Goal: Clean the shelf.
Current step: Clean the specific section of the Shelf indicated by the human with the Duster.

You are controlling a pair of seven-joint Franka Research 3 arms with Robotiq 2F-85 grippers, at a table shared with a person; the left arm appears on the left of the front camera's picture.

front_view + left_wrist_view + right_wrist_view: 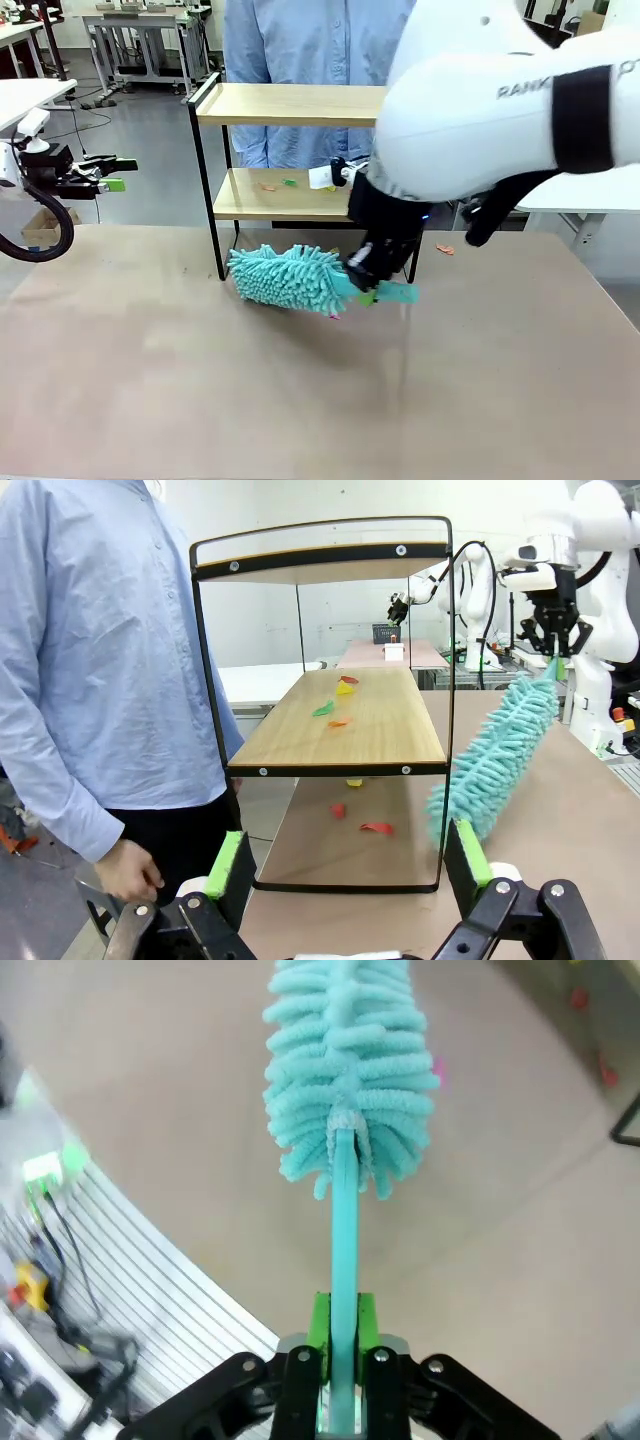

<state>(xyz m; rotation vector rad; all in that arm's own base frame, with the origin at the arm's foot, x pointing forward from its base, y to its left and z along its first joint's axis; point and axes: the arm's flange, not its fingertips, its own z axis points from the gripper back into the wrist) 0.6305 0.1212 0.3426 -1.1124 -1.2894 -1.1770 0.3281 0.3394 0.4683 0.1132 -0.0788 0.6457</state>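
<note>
The shelf (290,104) stands at the table's far middle, two wooden boards in a black frame. Small coloured scraps (289,182) lie on its lower board (350,730). My right gripper (375,278) is shut on the handle of a teal fluffy duster (288,278), whose head hangs low over the table just in front of the shelf's legs. In the right wrist view the duster handle (343,1240) runs up from between my right gripper's (343,1330) green pads. My left gripper (108,176) is held open off the table's left side, its pads (228,865) wide apart and facing the shelf's end.
A person in a light blue shirt (300,40) stands behind the shelf, one hand (130,870) hanging near its far side. More scraps (378,828) lie on the table under the shelf, and one orange scrap (444,249) to its right. The near table (250,400) is bare.
</note>
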